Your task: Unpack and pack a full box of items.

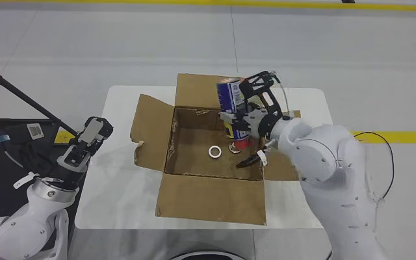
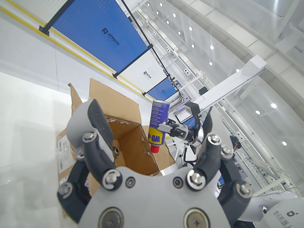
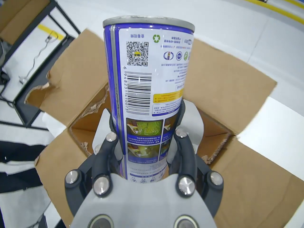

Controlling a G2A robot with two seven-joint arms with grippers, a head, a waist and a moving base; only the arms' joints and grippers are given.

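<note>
An open cardboard box [image 1: 214, 195] sits mid-table with its flaps spread. My right gripper [image 1: 243, 125] is shut on a blue spray can [image 1: 229, 95], held upside down with its red cap [image 1: 239, 136] over the right part of the box's opening. In the right wrist view the can [image 3: 147, 77] stands clamped between the fingers [image 3: 181, 119], above the box [image 3: 213, 84]. A white tape roll [image 1: 214, 153] lies on the box floor. My left gripper [image 1: 99, 126] hangs open at the table's left edge; its wrist view shows the box [image 2: 128, 141] and the can [image 2: 158, 122] farther off.
The white table [image 1: 117, 195] has bare surface to the left of the box and along its right side. A black metal frame [image 1: 26, 101] stands off the table's left edge. The box's spread flaps [image 1: 148, 120] take up room around it.
</note>
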